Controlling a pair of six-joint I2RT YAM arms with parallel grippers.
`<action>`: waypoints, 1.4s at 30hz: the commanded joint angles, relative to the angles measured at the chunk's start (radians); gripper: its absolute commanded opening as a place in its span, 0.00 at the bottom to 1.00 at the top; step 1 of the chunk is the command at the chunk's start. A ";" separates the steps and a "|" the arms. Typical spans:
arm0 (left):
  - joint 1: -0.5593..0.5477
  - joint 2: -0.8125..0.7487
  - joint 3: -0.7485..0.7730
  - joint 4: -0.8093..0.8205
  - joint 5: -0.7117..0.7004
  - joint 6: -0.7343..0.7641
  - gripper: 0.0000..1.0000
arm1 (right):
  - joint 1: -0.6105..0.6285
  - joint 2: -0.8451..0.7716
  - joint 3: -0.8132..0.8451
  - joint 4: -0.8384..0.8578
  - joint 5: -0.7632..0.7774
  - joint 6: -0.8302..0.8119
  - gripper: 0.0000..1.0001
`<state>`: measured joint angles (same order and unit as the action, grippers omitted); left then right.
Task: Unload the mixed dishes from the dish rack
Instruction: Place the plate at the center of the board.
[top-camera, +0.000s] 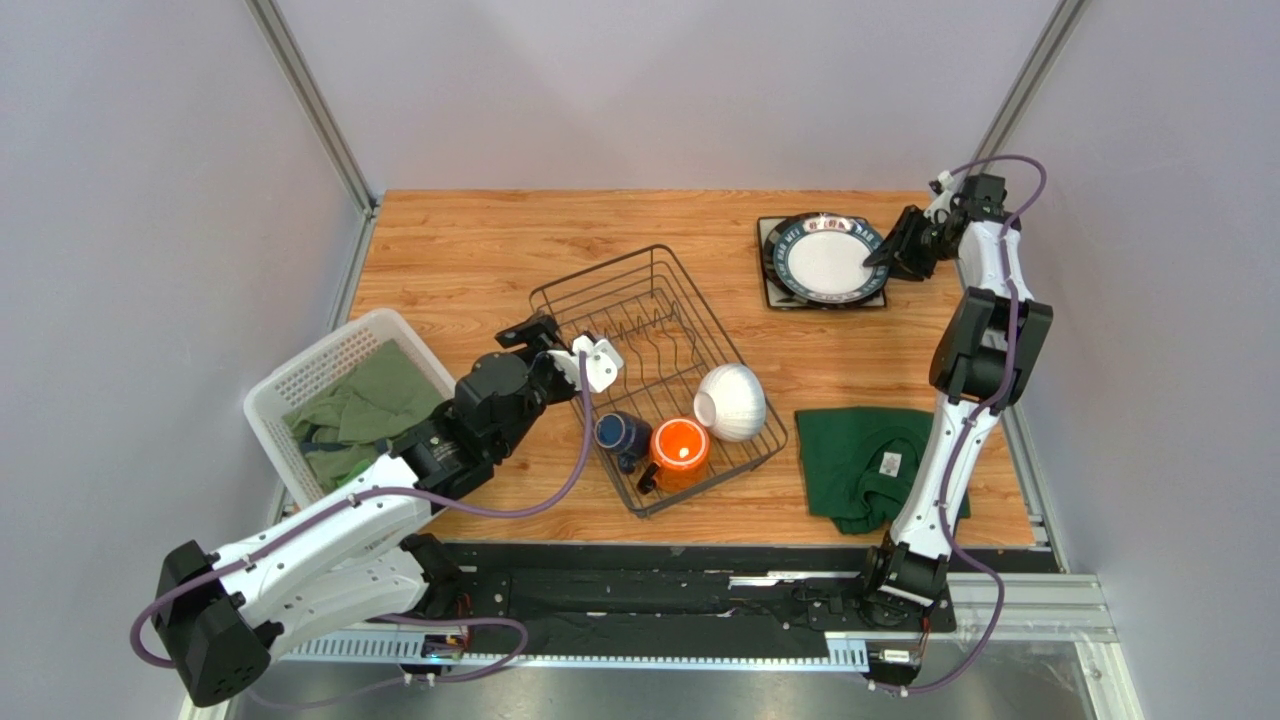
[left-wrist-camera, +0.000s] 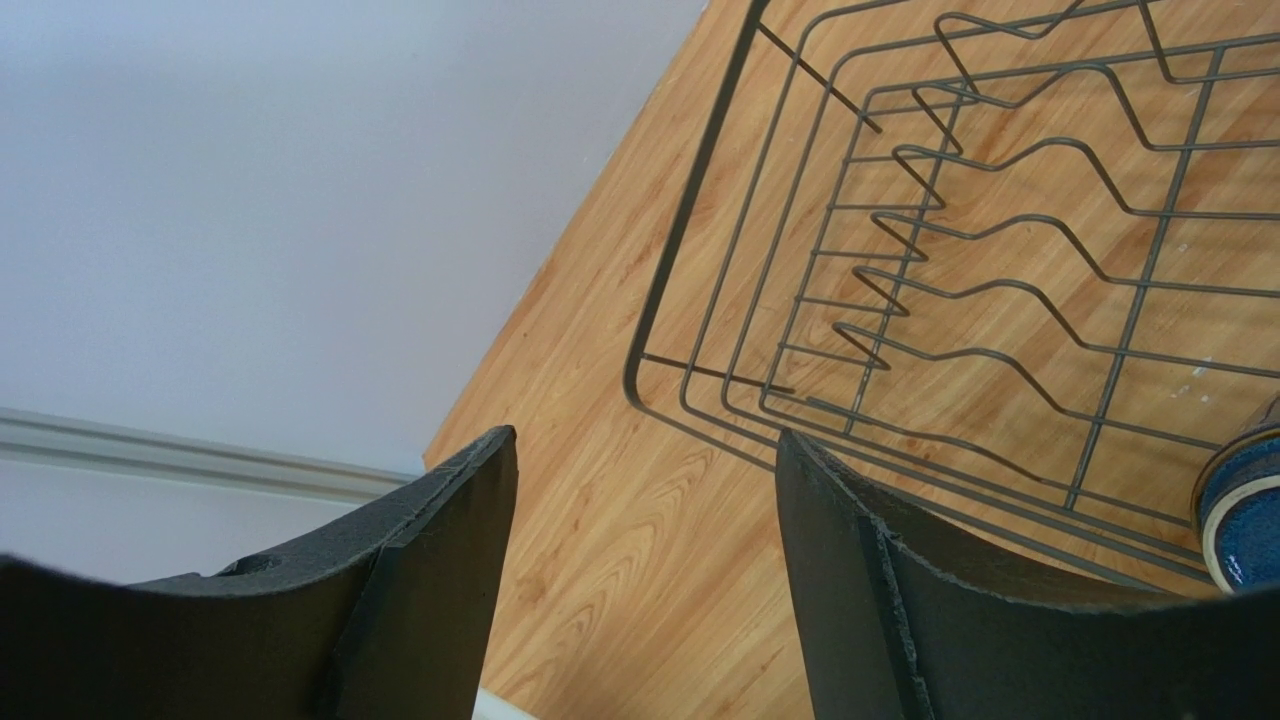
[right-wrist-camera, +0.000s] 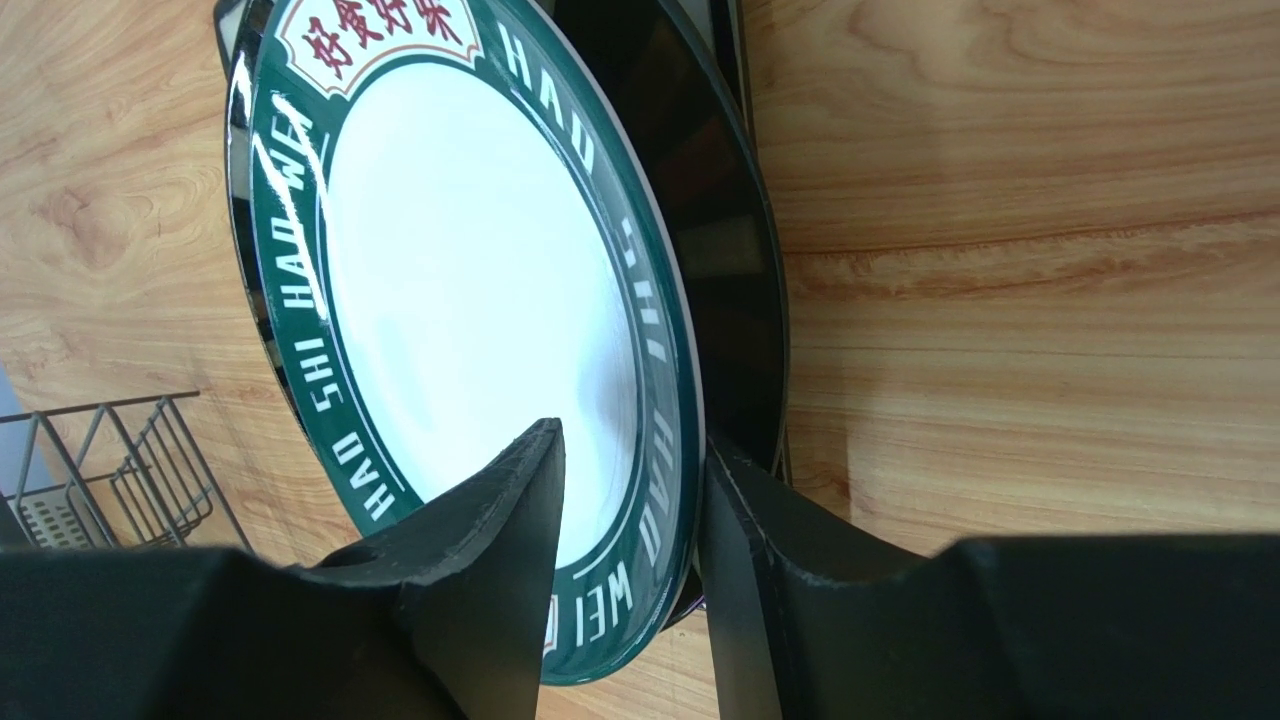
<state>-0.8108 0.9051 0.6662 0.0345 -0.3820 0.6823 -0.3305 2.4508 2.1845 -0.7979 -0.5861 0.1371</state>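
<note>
The black wire dish rack (top-camera: 646, 308) sits slantwise at the middle of the wooden table (top-camera: 466, 255), upright tines running along its far half. The crockery in it is bunched at its 5 o'clock end. There a white ribbed bowl (top-camera: 732, 401) rests against the wire wall, with an orange mug (top-camera: 679, 446) just beside it at its 7 o'clock. A dark blue mug (top-camera: 619, 435) stands close against the orange mug at its 9 o'clock

A round white plate with a dark-green lettered rim (top-camera: 827, 258) lies flat at the table's 1 o'clock, on a dark glossy round plate atop a square dish (top-camera: 777, 294), well apart from the rack

The right gripper (right-wrist-camera: 631, 440) is at this plate's 3 o'clock edge, jaws partly apart astride the rim. One finger (right-wrist-camera: 481, 555) is over the white face and the other (right-wrist-camera: 766, 585) is outside the rim. The gap between them is plainly wider than the rim is thick, so nothing is clamped

The left gripper (left-wrist-camera: 646, 438) hovers at the rack's 9 o'clock side, jaws wide apart with table wood between them, holding nothing. In the left wrist view the rack's corner lies just beyond the fingertips

A white plastic slotted basket (top-camera: 301, 393) at the table's 8 o'clock holds crumpled green cloths (top-camera: 368, 408), and a dark green cloth (top-camera: 864, 458) lies flat at 4 o'clock, near the rack's end
</note>
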 joint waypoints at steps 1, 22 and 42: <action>0.002 -0.029 -0.004 0.013 0.011 -0.012 0.72 | -0.004 -0.067 0.032 -0.026 0.043 -0.030 0.42; 0.004 -0.055 -0.023 0.016 0.009 0.002 0.72 | -0.002 -0.095 0.054 -0.075 0.100 -0.068 0.42; 0.004 -0.074 0.030 -0.171 0.146 -0.049 0.74 | 0.005 -0.263 -0.086 -0.008 0.111 -0.113 0.43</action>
<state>-0.8108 0.8448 0.6483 -0.0223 -0.3386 0.6796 -0.3298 2.3268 2.1239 -0.8616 -0.4873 0.0662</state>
